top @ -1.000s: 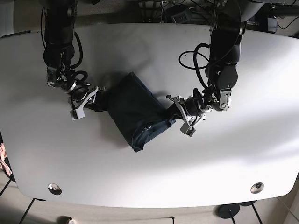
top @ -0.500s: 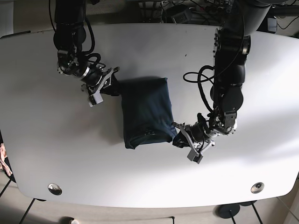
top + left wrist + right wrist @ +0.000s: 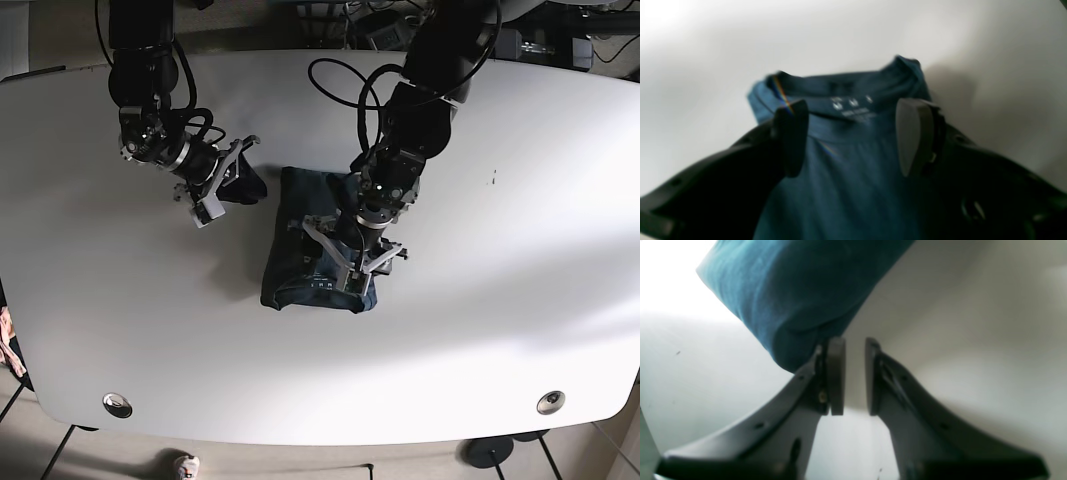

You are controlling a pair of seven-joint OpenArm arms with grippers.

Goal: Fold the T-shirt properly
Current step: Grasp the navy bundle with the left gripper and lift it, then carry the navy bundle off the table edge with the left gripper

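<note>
T-shirt (image 3: pixel 318 240) lies near the middle of the white surface (image 3: pixel 520 260), a dark teal bundle folded into a rough rectangle with its long sides running toward the front and back edges. Two round metal fittings (image 3: pixel 116 404) sit in the surface near its front corners — nothing else rests on it. Cables (image 3: pixel 345 85) loop from the left arm above the cloth.

Left end effector (image 3: pixel 352 250) sits directly over the shirt, covering part of its right side in the base view; in the left wrist view its fingers (image 3: pixel 791 136) are spread wide with the neckline and printed collar label (image 3: pixel 850 103) between them, pinching nothing. Right end effector (image 3: pixel 222 185) hovers just beside the shirt's back-left corner; its pads (image 3: pixel 836 373) stand nearly together with a narrow gap that holds no cloth, both pads clear of the rounded folded edge.

Fabric looks smooth on top, with a thick rolled fold at the back and a slightly uneven front hem.
</note>
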